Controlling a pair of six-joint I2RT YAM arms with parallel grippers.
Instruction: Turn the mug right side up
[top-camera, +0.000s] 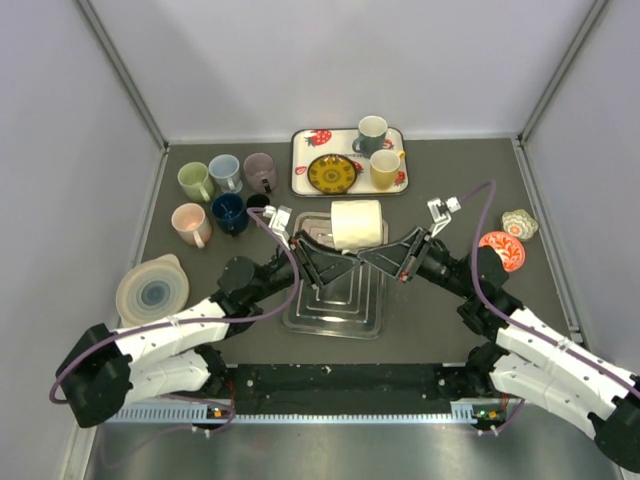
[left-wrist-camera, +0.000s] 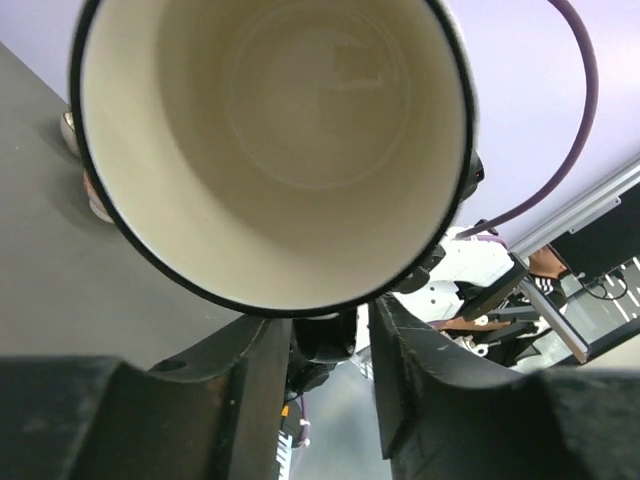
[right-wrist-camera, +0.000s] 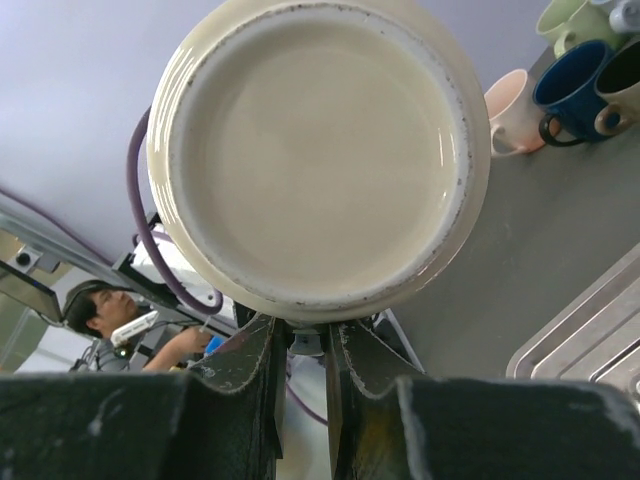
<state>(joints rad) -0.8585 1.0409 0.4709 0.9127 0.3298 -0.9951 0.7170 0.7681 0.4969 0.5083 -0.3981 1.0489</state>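
Centre frame, above metal tray (top-camera: 335, 318): cream mug (top-camera: 357, 223) on its side, held between both hands. Left hand (top-camera: 318, 252) on handle, facing open mouth. Right hand (top-camera: 392, 256) pinching handle. Spare mugs (top-camera: 222, 195) upper left on worktop (top-camera: 450, 330).

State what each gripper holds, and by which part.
Both hold the cream mug on its side above the metal tray: both grippers at its handle.

Six mugs (top-camera: 224, 195) clustered at table's far left. Patterned tray (top-camera: 302, 160) at far centre carrying two mugs (top-camera: 378, 150), dark plate (top-camera: 332, 173). Metal tray (top-camera: 336, 305) centre. Lidded bowl (top-camera: 152, 291) left. Orange dish (top-camera: 502, 248), floral dish (top-camera: 519, 223) right.
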